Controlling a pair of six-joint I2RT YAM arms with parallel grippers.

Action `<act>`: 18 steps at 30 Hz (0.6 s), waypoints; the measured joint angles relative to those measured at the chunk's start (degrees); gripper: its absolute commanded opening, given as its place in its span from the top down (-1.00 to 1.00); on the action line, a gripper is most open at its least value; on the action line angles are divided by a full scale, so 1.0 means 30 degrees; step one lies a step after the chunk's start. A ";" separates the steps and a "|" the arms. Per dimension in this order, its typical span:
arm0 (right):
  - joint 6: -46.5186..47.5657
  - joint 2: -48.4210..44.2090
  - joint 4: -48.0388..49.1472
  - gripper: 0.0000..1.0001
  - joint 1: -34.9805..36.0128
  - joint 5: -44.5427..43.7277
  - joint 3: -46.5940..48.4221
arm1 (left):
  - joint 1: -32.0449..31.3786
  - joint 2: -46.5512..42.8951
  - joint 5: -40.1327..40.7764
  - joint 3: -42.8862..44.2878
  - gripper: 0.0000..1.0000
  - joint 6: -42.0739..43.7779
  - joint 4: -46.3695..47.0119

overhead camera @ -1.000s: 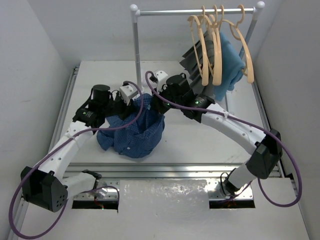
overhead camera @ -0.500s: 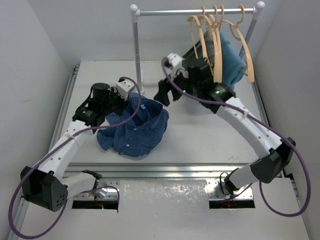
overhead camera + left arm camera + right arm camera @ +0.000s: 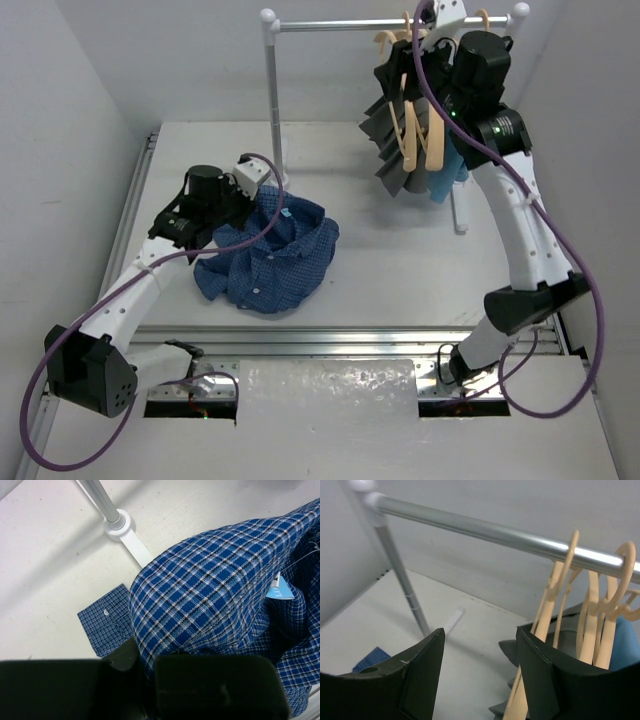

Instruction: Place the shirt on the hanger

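Note:
The dark blue checked shirt (image 3: 272,255) lies bunched on the table at centre left. My left gripper (image 3: 243,203) is shut on a fold at its upper left edge. The left wrist view shows checked shirt cloth (image 3: 210,600) pinched between the closed left gripper (image 3: 147,680). My right gripper (image 3: 397,78) is raised to the rail, open, beside the pale tan hangers (image 3: 408,120). In the right wrist view the right gripper (image 3: 480,670) holds nothing. The nearest hanger (image 3: 552,597) runs down just behind its right finger (image 3: 550,680).
A metal rail (image 3: 340,22) on white posts (image 3: 272,100) spans the back of the table. Several hangers hang from it, along with a grey pleated garment (image 3: 388,150) and a lighter blue cloth (image 3: 452,165). The post's base (image 3: 120,525) stands close to the shirt.
The right gripper let go of the shirt, opened, and swung up and right to the rail by the hangers. The shirt's right side dropped. The left gripper kept its grip.

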State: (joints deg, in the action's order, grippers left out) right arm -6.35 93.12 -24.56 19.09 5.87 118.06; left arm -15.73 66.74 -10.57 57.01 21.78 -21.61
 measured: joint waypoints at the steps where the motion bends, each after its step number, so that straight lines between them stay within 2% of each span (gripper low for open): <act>1: -0.0073 0.0510 -0.0029 -0.19 -0.0255 -0.0051 0.0226 | 0.0000 0.0000 -0.0015 -0.0007 1.00 0.0000 0.0007; 7: -0.0503 0.2725 -0.0998 -0.20 -0.1297 -0.0583 0.0605 | 0.0000 -0.0561 -0.0452 -0.0248 1.00 0.0153 0.0000; 18: -0.0554 0.2157 -0.1035 -0.21 -0.1574 -0.0627 -0.1020 | 0.0000 -0.1086 -0.0954 -0.0503 1.00 0.0240 0.0000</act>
State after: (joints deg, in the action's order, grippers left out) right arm -8.01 99.59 -27.66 14.37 3.99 115.00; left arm -15.73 63.48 -13.43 55.51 22.50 -21.61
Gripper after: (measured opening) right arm 0.602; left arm 0.010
